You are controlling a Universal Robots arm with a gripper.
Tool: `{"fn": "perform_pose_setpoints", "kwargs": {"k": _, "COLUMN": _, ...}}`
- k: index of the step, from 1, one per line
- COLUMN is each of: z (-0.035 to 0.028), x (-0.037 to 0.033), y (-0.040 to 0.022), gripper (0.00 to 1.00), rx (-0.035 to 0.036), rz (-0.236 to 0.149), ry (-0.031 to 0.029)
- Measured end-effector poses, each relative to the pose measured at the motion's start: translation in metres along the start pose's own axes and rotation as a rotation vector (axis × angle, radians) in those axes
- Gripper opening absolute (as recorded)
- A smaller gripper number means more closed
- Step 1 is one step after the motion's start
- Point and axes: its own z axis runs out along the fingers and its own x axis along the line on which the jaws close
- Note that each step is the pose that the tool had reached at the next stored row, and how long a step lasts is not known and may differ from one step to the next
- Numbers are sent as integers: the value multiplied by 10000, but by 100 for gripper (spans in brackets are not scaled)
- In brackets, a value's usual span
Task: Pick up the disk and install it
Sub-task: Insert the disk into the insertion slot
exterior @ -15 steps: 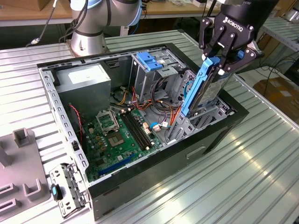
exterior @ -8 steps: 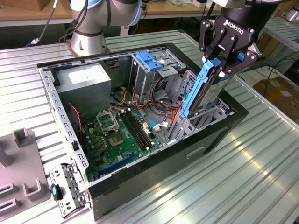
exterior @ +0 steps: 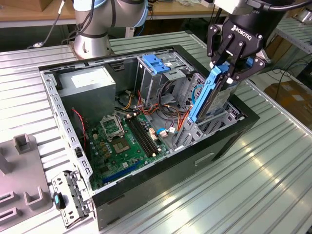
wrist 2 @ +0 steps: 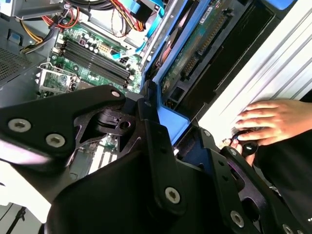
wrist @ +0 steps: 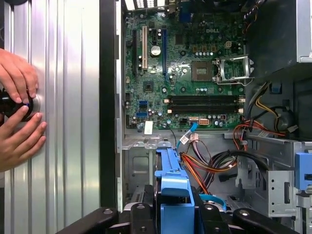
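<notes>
The black pincer (exterior: 228, 66) pinches the slim rectangular disk (exterior: 214, 100) by its blue plastic frame, held on edge over the open metal computer case (exterior: 161, 170), at the exterior view's right, above the ribbed desk (exterior: 263, 180).

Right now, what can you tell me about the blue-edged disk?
The disk is a flat silver-metal slab in a blue plastic frame, its green circuit board showing in the second wrist view. It stands tilted, upper end clamped in the tool, lower end inside the open computer case at the exterior view's right.
</notes>
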Motion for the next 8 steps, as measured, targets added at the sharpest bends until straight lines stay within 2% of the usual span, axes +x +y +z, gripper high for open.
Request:
{"fn": "perform_pose_setpoints", "kwargs": {"k": 5, "z": 73, "x": -1, "y": -4, "gripper": 37, "rx": 0, "rz": 0, "ry": 0}}
{"fn": "perform_pose_setpoints", "kwargs": {"k": 8, "z": 139, "x": -2, "y": -7, "gripper": 37, "rx": 0, "rz": -1, "ry": 0}}
